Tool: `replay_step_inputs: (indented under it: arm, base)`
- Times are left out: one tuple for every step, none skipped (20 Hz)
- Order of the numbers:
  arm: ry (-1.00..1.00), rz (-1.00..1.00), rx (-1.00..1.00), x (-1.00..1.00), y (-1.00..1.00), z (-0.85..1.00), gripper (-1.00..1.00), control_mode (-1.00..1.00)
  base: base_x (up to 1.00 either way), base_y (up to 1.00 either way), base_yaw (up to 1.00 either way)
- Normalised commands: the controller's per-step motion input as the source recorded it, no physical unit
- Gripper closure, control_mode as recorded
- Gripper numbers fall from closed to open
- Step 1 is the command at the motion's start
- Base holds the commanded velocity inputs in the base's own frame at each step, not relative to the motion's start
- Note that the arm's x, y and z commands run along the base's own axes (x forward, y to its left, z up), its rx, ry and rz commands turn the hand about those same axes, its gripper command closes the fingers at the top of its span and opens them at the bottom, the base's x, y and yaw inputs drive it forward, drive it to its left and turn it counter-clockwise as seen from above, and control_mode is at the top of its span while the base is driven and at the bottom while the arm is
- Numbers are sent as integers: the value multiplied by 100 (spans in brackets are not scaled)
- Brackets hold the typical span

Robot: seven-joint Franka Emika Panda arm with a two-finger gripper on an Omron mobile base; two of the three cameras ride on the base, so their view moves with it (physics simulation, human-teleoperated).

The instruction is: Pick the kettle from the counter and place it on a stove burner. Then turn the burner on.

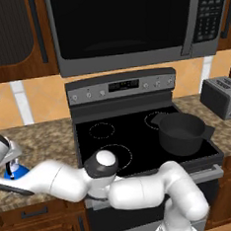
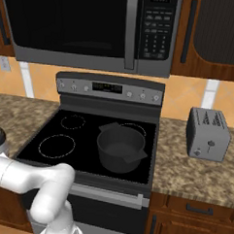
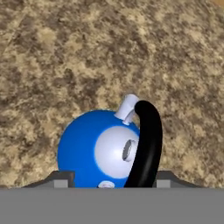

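The bright-blue kettle (image 1: 19,171) stands on the speckled granite counter (image 1: 45,138) left of the stove, near the front edge. In the hand view the kettle (image 3: 87,148) is seen from above, with its black arched handle (image 3: 148,144) and pale lid. My gripper (image 1: 11,165) hangs right over it. The gripper (image 3: 114,180) is open, and its fingertips (image 3: 61,178) stand wide on either side of the kettle, the handle between them. The large dashed burner ring (image 1: 122,154) at the cooktop's front left is partly hidden by my elbow; it shows whole in the right base view (image 2: 56,146).
A dark-grey pot (image 1: 182,131) sits on the right side of the black cooktop. A smaller dashed ring (image 1: 101,130) lies at the back left. Stove knobs (image 1: 88,95) line the back panel. A toaster (image 1: 222,97) stands on the right counter, and a microwave (image 1: 124,22) hangs above.
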Motion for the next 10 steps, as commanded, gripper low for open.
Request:
replay_step_inputs:
  arm:
    - [-8, 0, 0, 0, -44, -11, 100, -100]
    - [-11, 0, 0, 0, -65, -11, 100, -100]
    - [-18, 0, 0, -13, -90, -7, 100, -100]
    - [-28, 0, 0, -29, -100, 0, 100, -100]
    - [-35, -2, 0, -36, -100, 0, 100, -100]
    - [-43, -5, 1, -39, -100, 5, 100, -100]
    - [-49, -6, 3, -41, -100, 14, 100, -100]
    - [-53, -7, 4, -44, -100, 22, 100, -100]
    - [-53, -8, 4, -45, -100, 21, 100, -100]
    - [-52, -9, 0, -46, -100, 9, 100, -100]
  base:
    - [0, 0, 0]
    - [0, 0, 0]
    - [0, 0, 0]
    - [0, 0, 0]
    - [0, 0, 0]
    - [0, 0, 0]
    - [0, 0, 0]
    - [0, 0, 0]
    - [0, 0, 0]
    - [0, 0, 0]
